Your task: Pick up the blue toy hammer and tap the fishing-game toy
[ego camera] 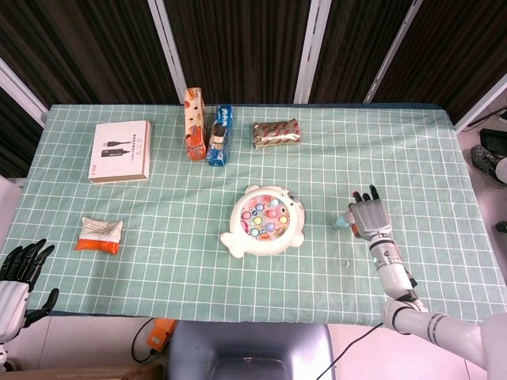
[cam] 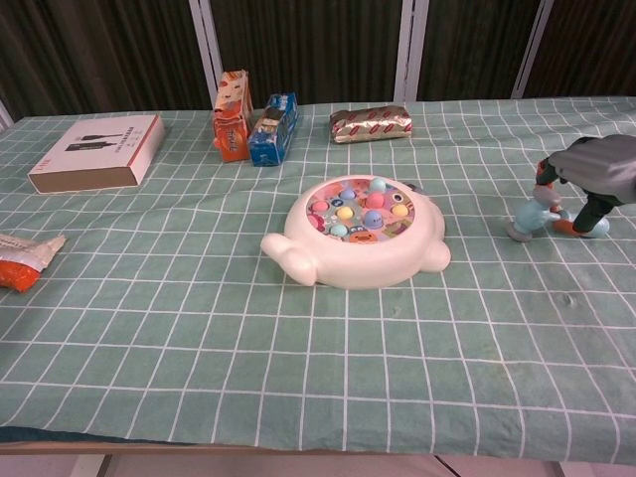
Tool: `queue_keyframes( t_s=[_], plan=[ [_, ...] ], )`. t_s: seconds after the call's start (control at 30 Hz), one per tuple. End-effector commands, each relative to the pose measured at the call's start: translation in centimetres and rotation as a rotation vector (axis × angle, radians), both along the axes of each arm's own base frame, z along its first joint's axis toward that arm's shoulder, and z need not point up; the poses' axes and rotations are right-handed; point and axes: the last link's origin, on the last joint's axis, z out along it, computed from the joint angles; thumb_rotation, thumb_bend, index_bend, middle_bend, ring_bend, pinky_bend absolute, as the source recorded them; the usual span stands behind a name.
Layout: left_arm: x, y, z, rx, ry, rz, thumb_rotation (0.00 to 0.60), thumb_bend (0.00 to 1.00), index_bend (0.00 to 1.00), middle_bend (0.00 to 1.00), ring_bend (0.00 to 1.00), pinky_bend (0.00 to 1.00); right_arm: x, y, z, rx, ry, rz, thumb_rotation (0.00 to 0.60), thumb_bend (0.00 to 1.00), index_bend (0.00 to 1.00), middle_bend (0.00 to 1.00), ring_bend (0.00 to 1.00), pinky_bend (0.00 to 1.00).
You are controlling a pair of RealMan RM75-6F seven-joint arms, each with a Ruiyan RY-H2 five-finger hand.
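Across the green checked tablecloth (ego camera: 158,237) we find the widest open stretch along the near edge and over the right half, while the far edge carries an orange carton (ego camera: 194,123), a blue carton (ego camera: 220,134) and a foil-wrapped packet (ego camera: 277,133) in a row, with a white box (ego camera: 120,150) toward the far left and an orange-and-white pouch (ego camera: 100,234) near the left edge. At the centre sits the fishing-game toy (ego camera: 262,222), a white round-bodied base with coloured fish on top. To its right, well apart from it, our right hand (ego camera: 369,217) lies over the blue toy hammer (cam: 537,213); in the chest view the fingers (cam: 594,211) reach down around the toy, whose light-blue head rests on the cloth on the side toward the game, and we cannot tell whether the grasp is closed. Our left hand (ego camera: 17,269) hangs off the near left corner of the table, holding nothing, fingers spread. Behind the table we see dark panels divided by pale strips.
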Motion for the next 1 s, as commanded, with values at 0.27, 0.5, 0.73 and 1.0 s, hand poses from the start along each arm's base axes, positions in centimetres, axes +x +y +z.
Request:
queue_keyframes(
  t_s=[0.27,0.5,0.73,1.0],
  plan=[
    [0.0,0.0,0.0,0.0,0.0,0.0,0.6,0.4,0.0,0.0,0.0,0.03,-0.2,0.1,-0.1,-0.004,0.016,-0.002,0.6,0.55,0.84,0.51,0.42,0.16],
    [0.0,0.0,0.0,0.001,-0.002,-0.001,0.6,0.4,0.0,0.0,0.0,0.03,-0.6,0.1,-0.3,-0.009,0.005,-0.012,0.6,0.55,0.87,0.55,0.49,0.23],
    [0.0,0.0,0.0,0.001,-0.003,-0.002,0.6,0.4,0.0,0.0,0.0,0.03,-0.9,0.2,-0.6,-0.01,-0.027,-0.008,0.6,0.55,0.88,0.58,0.51,0.37],
    [0.0,-0.1,0.1,0.005,-0.005,-0.006,0.6,0.41,0.0,0.0,0.0,0.03,-1.4,0.2,-0.7,-0.015,-0.059,-0.016,0.6,0.55,0.89,0.59,0.53,0.52]
  ],
)
